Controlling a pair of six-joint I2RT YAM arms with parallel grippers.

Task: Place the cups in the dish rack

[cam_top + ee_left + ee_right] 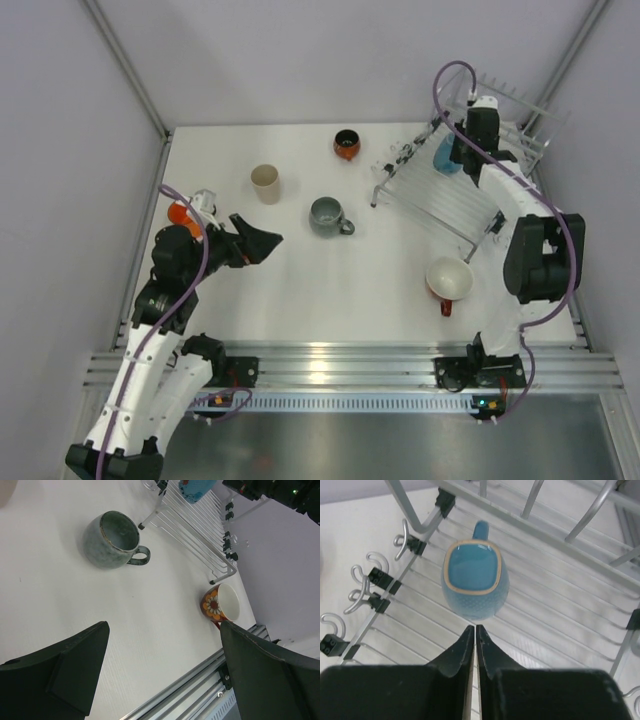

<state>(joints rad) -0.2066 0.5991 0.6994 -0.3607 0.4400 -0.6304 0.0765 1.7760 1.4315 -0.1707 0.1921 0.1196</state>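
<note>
- your left gripper (pixel 164 630) hangs wide open over the table (pixel 300 300), holding nothing
- orange cup (pixel 180 212) sits at the left edge; beige tumbler (pixel 265 183), grey mug (pixel 110 540) and dark-and-orange cup (pixel 346 144) stand mid-table, well apart
- red mug (pixel 220 605) sits near the dish rack (pixel 440 205)
- light blue cup (pixel 475 580) is in the rack; your right gripper (pixel 474 628) is pinched closed, empty, just short of it

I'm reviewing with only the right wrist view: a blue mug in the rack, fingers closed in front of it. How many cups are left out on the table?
Observer: Five: orange cup, beige tumbler, grey mug, dark-and-orange cup, red mug.
Operator: And the left arm?
Observer: The left gripper is open and empty, above the table, facing the grey mug.
Operator: Is the red mug upright?
Observer: Yes, mouth up, handle pointing toward the table's near edge.
</note>
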